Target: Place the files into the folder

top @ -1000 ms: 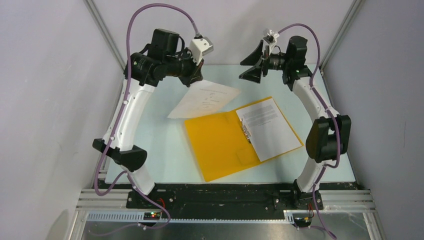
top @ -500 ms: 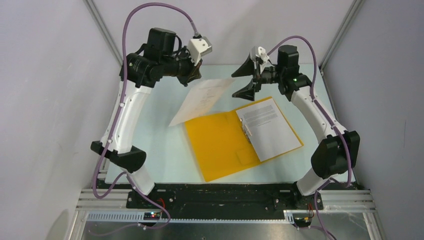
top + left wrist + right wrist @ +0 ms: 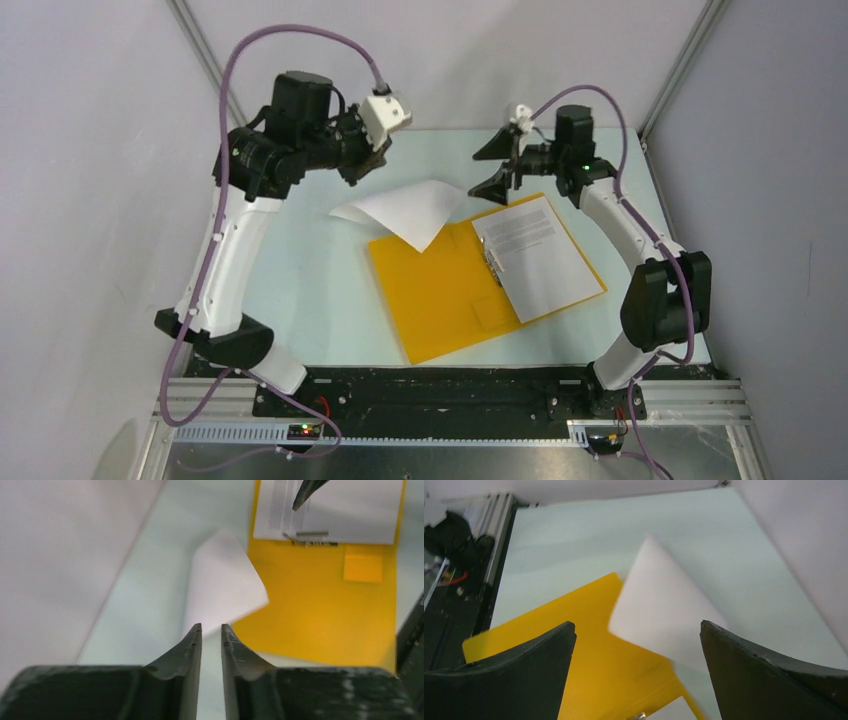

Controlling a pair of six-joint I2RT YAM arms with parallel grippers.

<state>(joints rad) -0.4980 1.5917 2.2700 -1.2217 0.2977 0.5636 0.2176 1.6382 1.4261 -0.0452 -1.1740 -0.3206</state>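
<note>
- My left gripper [image 3: 211,626] stands just a crack apart, holding nothing.
- My right gripper [image 3: 490,170] gapes wide and empty by the folder's far edge.
- A loose sheet [image 3: 410,208] (curled, blank side up) overlaps the open folder [image 3: 440,290] at its far-left corner.
- A second sheet [image 3: 540,255] lies on the folder's right half.

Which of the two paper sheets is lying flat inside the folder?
The printed sheet on the right half of the folder; the other sheet curls over its far-left corner.
</note>
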